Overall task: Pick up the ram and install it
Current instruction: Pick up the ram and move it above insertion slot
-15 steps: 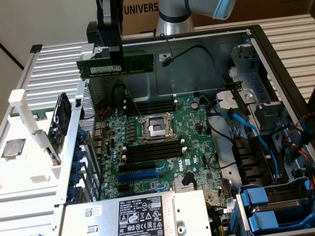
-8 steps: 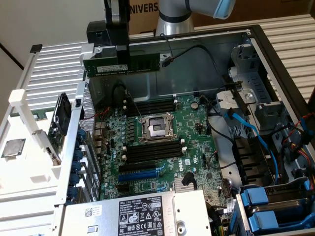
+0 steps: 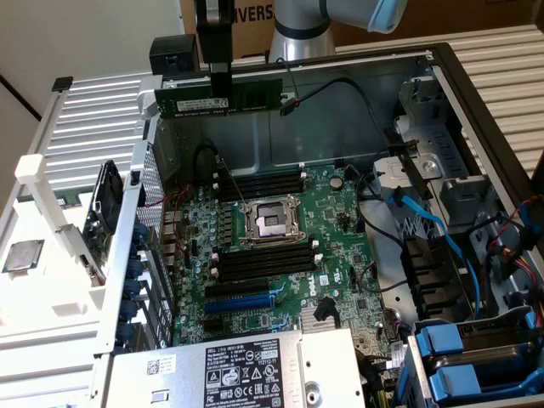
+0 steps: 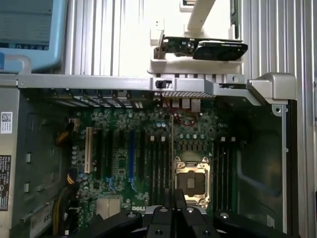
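One ram [image 3: 255, 93]: long, thin green board, white barcode label on the half toward the exterior view's left, dark chips along the other half. Hangs level and on edge over the far wall of the open computer case [image 3: 357, 127], well above the motherboard [image 3: 340, 255], seated in no slot. Pinched at its upper edge, near mid-length, by the dark fingers of the one gripper [image 3: 221, 85], closed on it.

From the exterior view: label and chips seen side-on, the grey arm [image 3: 297, 25] rising above, a square metal-topped chip [image 3: 23, 255] lying outside the case at the exterior view's left, a labelled power supply [image 3: 246, 374] at the near edge, two blue drive handles [image 3: 446, 361] at the exterior view's right.

From the wrist view: looks down past the gripper body onto the board, with the ram reduced to a thin edge-on strip reaching out from the fingertips across the slots. Beyond the case wall, an expansion card [image 4: 205, 48] with a black shroud resting on a white stand [image 4: 198, 62].

Counted: one CPU socket [image 3: 270, 221]; two banks of long black memory slots, one on each side of it [image 3: 263, 181] [image 3: 259, 262]; one blue expansion slot [image 3: 242, 299]; one white slot [image 4: 89, 148].
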### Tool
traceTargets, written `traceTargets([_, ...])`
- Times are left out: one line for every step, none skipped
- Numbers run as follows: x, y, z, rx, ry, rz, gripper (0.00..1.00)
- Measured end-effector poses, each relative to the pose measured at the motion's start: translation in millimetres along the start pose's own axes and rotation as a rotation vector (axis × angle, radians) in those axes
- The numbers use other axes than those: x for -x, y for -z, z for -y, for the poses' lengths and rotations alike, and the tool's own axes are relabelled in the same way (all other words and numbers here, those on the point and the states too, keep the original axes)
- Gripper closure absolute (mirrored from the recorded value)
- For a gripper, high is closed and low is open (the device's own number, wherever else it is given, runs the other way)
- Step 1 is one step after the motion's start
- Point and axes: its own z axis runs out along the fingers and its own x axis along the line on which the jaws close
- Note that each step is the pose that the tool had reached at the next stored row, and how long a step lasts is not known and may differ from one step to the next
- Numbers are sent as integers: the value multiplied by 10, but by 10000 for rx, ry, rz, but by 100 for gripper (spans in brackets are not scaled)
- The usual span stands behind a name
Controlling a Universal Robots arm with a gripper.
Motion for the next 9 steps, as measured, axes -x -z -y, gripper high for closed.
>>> traceTargets([13,1,19,7,1,-16,88])
traceTargets([21,2,50,11,-1,-23,88])
traceTargets([26,4,82,14,-2,-26,88])
traceTargets([30,6,118,15,-1,-27,88])
traceTargets([33,8,158,15,-1,-28,88])
traceTargets([36,11,202,16,-2,-27,88])
traceTargets([38,14,248,17,-1,-27,88])
traceTargets([39,16,296,20,-2,-28,88])
traceTargets([40,14,333,21,-2,-29,88])
